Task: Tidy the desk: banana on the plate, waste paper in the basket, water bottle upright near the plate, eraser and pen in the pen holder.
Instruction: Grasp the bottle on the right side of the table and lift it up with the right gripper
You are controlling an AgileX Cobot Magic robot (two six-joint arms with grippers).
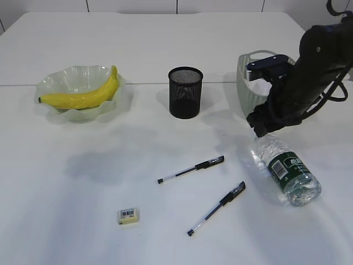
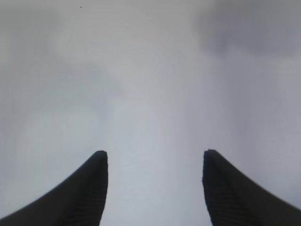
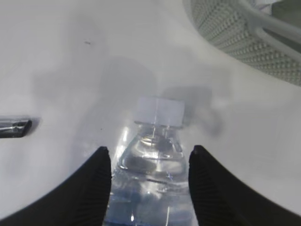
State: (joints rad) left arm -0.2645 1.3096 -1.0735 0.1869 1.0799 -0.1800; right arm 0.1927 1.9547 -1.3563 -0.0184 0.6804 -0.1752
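From my seat, going left to right: the banana (image 1: 83,97) is lying in the plate (image 1: 55,80) at the far left of the white surface (image 1: 165,49), long axis roughly left-right, its right end tilted up against the ruffled rim. Plenty of bare surface in front of the plate.

My left gripper (image 2: 153,162) doesn't show in the exterior view; its wrist camera just gives two dark jaws spread apart with blank surface under them, nothing between them.

The eraser (image 1: 128,215) sits near the front edge, barcode up, on its own. The black mesh pen holder (image 1: 185,92) stands upright mid-surface with open room all around. Two pens in front of it: the upper pen (image 1: 191,169) and the lower pen (image 1: 216,208) both run diagonally, tips toward front-left, caps toward back-right, close to parallel and not touching.

The water bottle (image 1: 287,170) is on its side, right of the pens. Long axis runs diagonal, white cap (image 3: 158,111) toward the back-left, base toward front-right. My right gripper (image 3: 149,157) is down over the neck end, jaws spread on either side of the bottle's shoulder; can't tell if they actually touch the plastic. The basket (image 1: 248,83) is right behind the arm, white paper visible inside, so it's tight back there. More room toward the front.
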